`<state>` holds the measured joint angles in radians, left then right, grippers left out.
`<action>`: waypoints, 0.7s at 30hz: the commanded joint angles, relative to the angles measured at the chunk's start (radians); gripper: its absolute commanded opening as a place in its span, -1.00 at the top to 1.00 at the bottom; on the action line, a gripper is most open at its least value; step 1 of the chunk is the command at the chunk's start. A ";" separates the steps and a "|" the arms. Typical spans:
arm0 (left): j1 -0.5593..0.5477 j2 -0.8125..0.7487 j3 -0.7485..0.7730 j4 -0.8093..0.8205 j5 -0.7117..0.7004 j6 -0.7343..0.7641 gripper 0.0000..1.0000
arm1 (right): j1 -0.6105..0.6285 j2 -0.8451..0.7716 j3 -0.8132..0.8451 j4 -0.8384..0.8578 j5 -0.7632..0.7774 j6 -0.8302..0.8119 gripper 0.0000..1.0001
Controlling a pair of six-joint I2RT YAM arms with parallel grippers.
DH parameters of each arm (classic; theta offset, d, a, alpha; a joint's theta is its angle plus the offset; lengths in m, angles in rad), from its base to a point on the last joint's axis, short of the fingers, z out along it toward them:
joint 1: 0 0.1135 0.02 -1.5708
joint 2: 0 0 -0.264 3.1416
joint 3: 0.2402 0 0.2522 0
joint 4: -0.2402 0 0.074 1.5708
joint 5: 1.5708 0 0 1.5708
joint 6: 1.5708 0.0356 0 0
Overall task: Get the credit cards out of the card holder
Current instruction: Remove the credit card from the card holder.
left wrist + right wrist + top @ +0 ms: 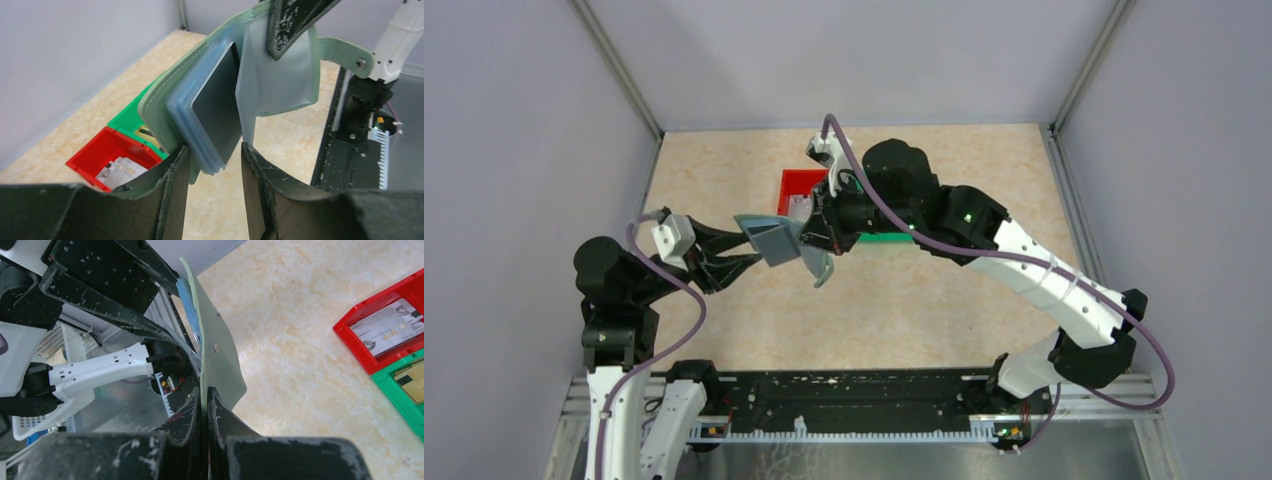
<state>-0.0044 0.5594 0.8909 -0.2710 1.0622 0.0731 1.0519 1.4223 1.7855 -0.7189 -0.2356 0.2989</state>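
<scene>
At the centre of the top view the open card holder (pixel 774 240) is held aloft, one flap clamped by the closed right gripper (pixel 206 395). A dark credit card (pixel 215 110) is lodged in its pocket, straddled by the parted left gripper (pixel 214 150). Cards (pixel 120 170) are seen in the red bin (pixel 85 161) and green bin (pixel 122 120) at lower left of the left wrist view; the task is judged partly done.

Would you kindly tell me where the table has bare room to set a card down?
Widest bare tabletop: between the card holder and the black base rail. Also the far right corner beyond the right arm, and left of the red bin. Crowded: the centre, around holder, red bin and green bin.
</scene>
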 commanded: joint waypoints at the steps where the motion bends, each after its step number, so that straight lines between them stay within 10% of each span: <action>1: -0.002 -0.004 0.029 -0.031 0.124 -0.010 0.04 | 0.013 -0.063 -0.005 0.098 -0.017 0.003 1.00; 21: -0.003 -0.016 0.010 0.137 0.132 -0.253 -0.06 | 0.014 -0.132 -0.158 0.301 -0.186 -0.010 1.00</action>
<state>-0.0044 0.5503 0.9100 -0.2382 1.1534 -0.0704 1.0512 1.3415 1.6493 -0.5789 -0.3229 0.2878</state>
